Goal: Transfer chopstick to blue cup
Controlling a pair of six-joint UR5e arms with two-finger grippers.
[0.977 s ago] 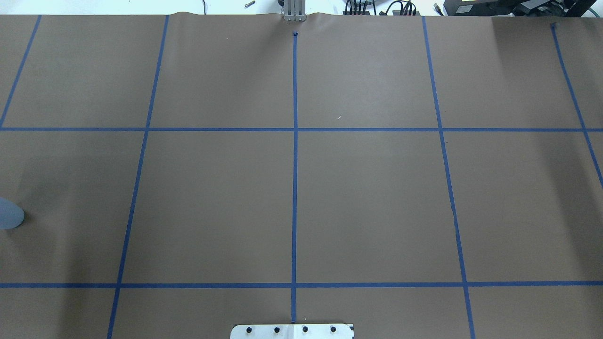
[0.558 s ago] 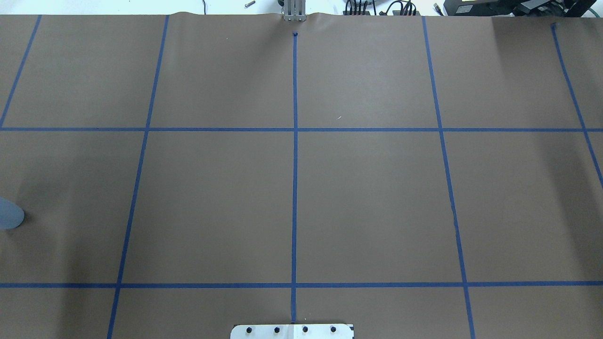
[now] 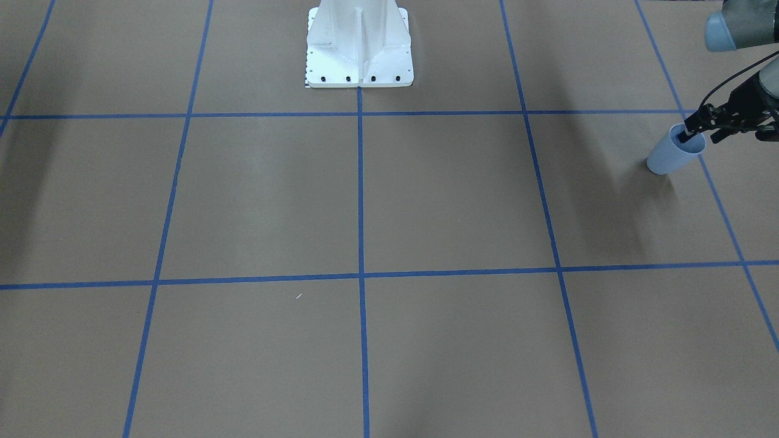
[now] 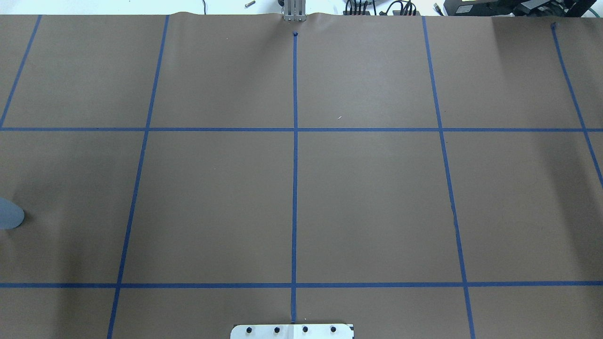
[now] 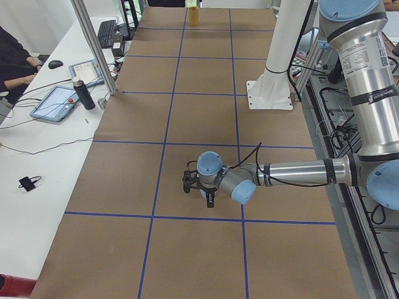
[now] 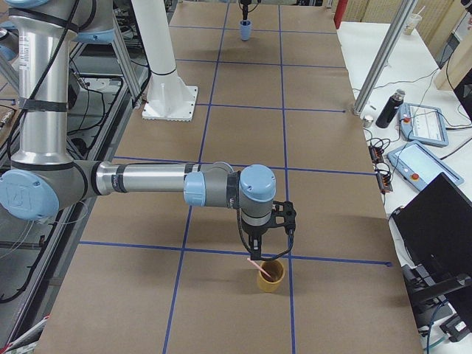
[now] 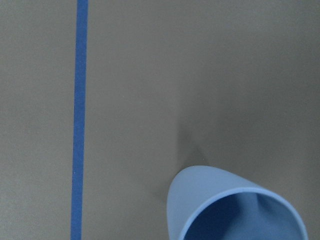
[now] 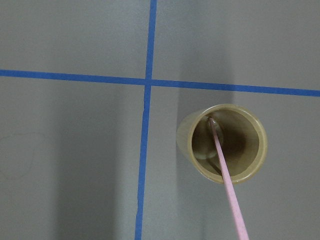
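**Table** (image 4: pixel 377 197): flat top under matt brown paper, ruled into squares by a blue tape grid (image 4: pixel 295 188). The overhead view shows no change over the last second, and neither arm appears in it. Judged from that, the transfer has made no visible headway.

**Right arm** (image 6: pixel 147 179): grey metal tubes with pale blue joint caps, stretched low toward the table's right end. The right gripper (image 6: pixel 269 240) is black and hangs over the tan cup, with the chopstick's upper end at its fingers. It is open, not clamped on the stick.

**Left arm** (image 5: pixel 299 171): same build, reaching to the table's left end. The left gripper (image 3: pixel 704 135) is black and sits at the blue cup's mouth, one finger at the rim. It shows too small to tell whether it pinches the wall or stands free.

**Blue cup** (image 3: pixel 668 157): smooth pale blue plastic, tapered, no handle, darker inside. It stands upright near the left end, toward the robot's edge, with no stick in it.

**Tan cup** (image 8: pixel 184 142): smooth, round and tapered. It stands upright near the right end, just beside a tape crossing.

**Chopstick** (image 8: pixel 228 181): thin, straight, pink and rigid-looking. Its lower tip is inside the tan cup and its shaft slants out over the rim. It is well apart from the blue cup, at the opposite end of the table, so the lift, the carry and the drop all appear yet to come.
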